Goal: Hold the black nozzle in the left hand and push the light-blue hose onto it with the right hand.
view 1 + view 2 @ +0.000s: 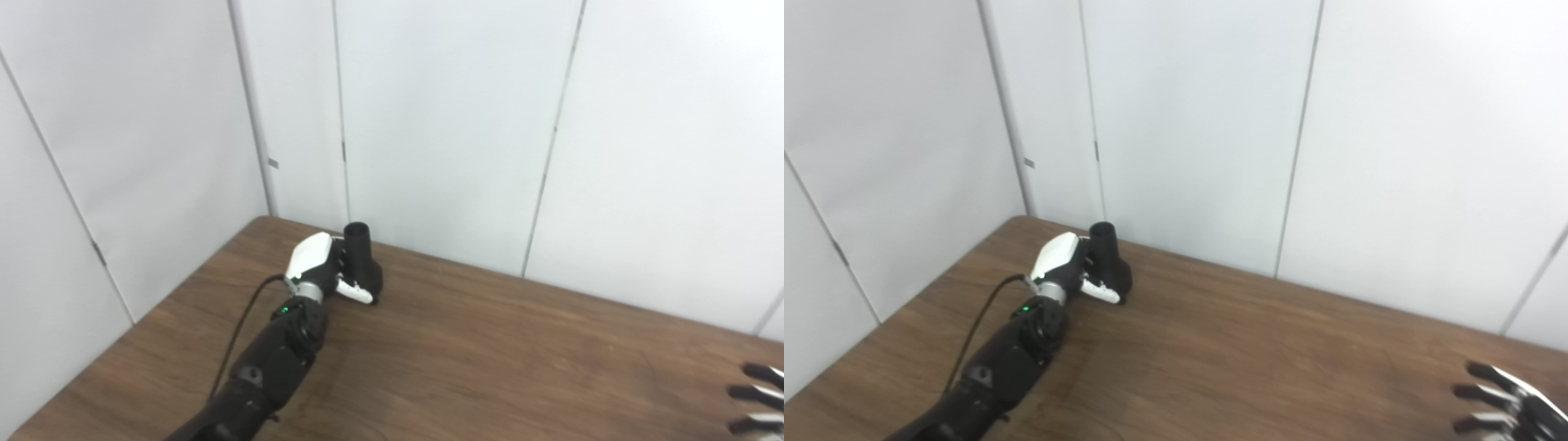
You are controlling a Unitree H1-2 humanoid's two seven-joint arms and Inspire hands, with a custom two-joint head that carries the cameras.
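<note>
At the far left corner of the table [490, 355], the left hand [318, 263] hides the near side of the black nozzle [362, 260], fingers and thumb wrapped round it; the nozzle stands on the wood, open mouth tilted upward. The forearm reaches in from the near left. At the near right edge, the right hand [1507, 407] is mostly cut off, fingers part closed.

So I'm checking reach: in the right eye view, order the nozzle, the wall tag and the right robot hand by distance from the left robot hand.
1. Nozzle, in the left robot hand.
2. Wall tag, up on the wall behind.
3. Right robot hand, near right edge.
</note>
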